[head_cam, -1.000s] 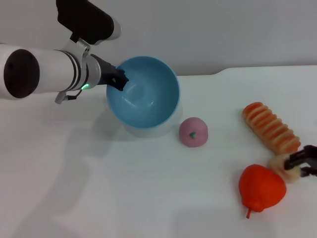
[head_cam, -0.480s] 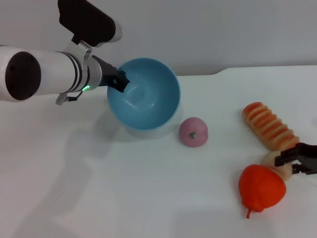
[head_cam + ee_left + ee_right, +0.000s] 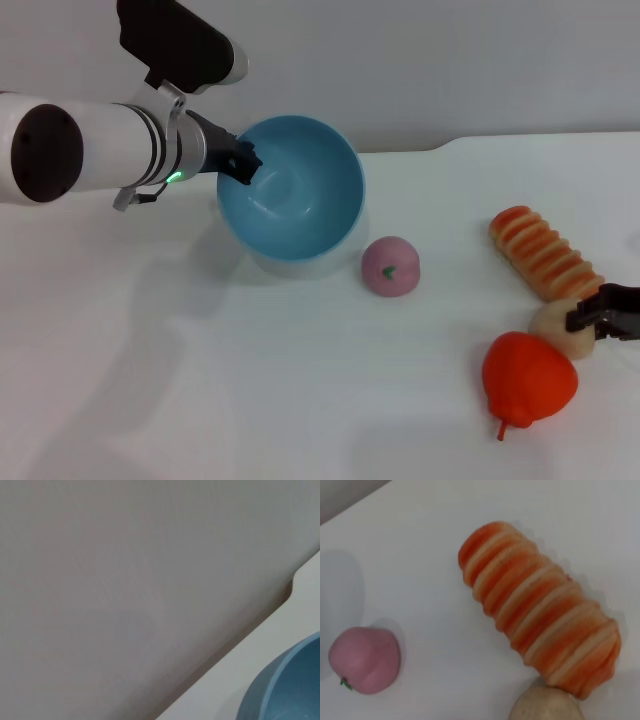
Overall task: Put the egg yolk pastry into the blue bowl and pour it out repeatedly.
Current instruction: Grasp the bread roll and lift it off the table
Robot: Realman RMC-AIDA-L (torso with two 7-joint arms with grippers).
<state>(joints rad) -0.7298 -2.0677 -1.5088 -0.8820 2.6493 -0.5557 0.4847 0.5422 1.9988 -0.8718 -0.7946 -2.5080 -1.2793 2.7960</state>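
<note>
The blue bowl [image 3: 295, 190] is held tilted above the table at the back left, its mouth facing the front right, and it is empty. My left gripper [image 3: 240, 160] is shut on its left rim. The bowl's rim also shows in the left wrist view [image 3: 280, 690]. The egg yolk pastry [image 3: 557, 325] lies on the table at the front right, between the striped bread and a red fruit. It also shows in the right wrist view [image 3: 545, 707]. My right gripper [image 3: 603, 318] is closing at the pastry's right side, at the view's edge.
A pink bun [image 3: 390, 267] lies just right of the bowl and shows in the right wrist view [image 3: 364, 659]. A long orange-striped bread [image 3: 545, 255] [image 3: 540, 605] lies behind the pastry. A red fruit [image 3: 528, 380] lies in front of it. The white table [image 3: 200, 380] spreads out at the front left.
My right gripper has moved slightly and closed a little further at the pastry's right side. The pastry now lies a little further left, against the fingers. The left arm and the bowl have barely moved.
</note>
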